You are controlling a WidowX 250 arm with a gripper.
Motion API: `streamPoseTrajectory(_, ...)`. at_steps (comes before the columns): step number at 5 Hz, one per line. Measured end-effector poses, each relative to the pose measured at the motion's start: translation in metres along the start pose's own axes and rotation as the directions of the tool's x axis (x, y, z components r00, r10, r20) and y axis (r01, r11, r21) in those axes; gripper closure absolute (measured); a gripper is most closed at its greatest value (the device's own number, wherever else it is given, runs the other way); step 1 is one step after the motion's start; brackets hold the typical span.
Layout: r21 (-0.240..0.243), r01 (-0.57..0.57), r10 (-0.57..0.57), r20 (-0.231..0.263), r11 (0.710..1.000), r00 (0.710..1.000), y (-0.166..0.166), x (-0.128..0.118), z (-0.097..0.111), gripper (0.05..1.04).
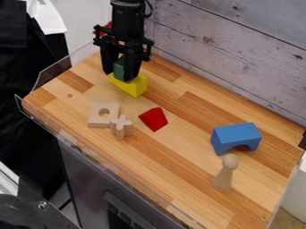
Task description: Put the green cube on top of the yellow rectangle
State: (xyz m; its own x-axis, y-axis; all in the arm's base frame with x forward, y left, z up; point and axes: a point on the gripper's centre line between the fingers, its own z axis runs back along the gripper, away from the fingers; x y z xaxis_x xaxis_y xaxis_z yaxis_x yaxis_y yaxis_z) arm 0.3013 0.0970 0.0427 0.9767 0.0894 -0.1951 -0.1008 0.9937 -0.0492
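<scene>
Green cube (119,70), gripped by the hand (119,75), is atop the yellow rectangle (135,88), inside clear walls (55,72).

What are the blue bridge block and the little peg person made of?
The blue bridge block looks like painted wood, because its colour is even and solid, but it might be plastic. The peg figure seems to be bare wood: it's pale tan with no paint showing.

Green cube (119,69) partly hidden by pincer (118,76); arm (127,19) cropped at top.
</scene>
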Motion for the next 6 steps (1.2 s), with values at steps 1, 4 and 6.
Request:
streamPoseTrajectory(1,-0.014,0.002,-0.002,0.014,1.0,1.0,-0.004,-0.002,-0.006,0.16)
streamPoseTrajectory(4,-0.011,-0.109,0.11,0.177,0.994,0.978,-0.017,-0.068,0.045,0.085)
streamPoseTrajectory(6,0.005,-0.082,0.081,0.125,0.997,0.989,-0.039,-0.09,0.038,0.085)
